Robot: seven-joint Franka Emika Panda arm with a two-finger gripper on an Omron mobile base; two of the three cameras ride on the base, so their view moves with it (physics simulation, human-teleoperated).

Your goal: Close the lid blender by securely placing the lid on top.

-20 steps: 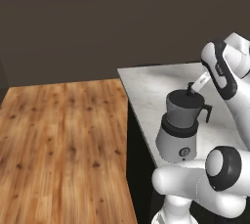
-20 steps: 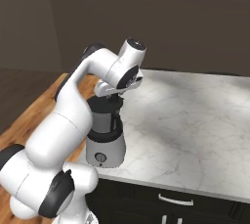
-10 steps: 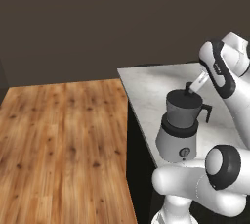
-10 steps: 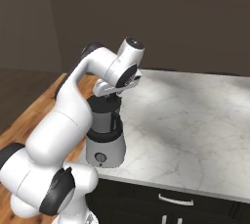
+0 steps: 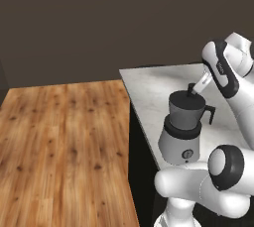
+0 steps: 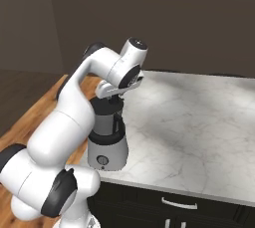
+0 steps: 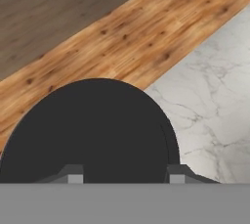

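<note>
soft, even rendered light, dim toward the dark back wall (image 5: pixel 99 18). the blender (image 5: pixel 184 127) casts a faint shadow on the marble counter (image 6: pixel 199 122) beside it. no blur or glare.

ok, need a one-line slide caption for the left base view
White arm's gripper poised at the flat round black lid on the translucent grey-jarred, silver-based blender, at the edge of the marble counter.

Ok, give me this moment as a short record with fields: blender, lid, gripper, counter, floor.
blender: upright near the marble counter's corner, silver base with a dial, grey jar, black handle
lid: black disc, on the jar's mouth, directly under the hand
gripper: just above the lid, fingertips apart; whether it grips the knob cannot be told
counter: white marble, dark drawers beneath
floor: dark grey-brown
</note>
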